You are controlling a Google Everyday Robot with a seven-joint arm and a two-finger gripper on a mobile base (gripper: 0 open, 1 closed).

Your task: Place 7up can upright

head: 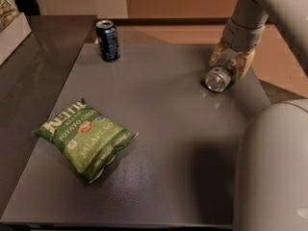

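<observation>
We see the 7up can at the upper right of the frame, lying on its side on the grey table. Its long axis runs toward lower left, and its silver end faces us (label unreadable). The gripper is closing around it. A green "Potato Chips Jalapeño" bag lies centre-left, and a dark blue can stands upper left.

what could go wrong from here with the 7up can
1. The 7up can is tipped on its side between the open gripper fingers at the far right of the table. Nudged like this, it would probably roll rather than stand.
2. The table's right edge is close, so a rolling can might fall off.
</observation>
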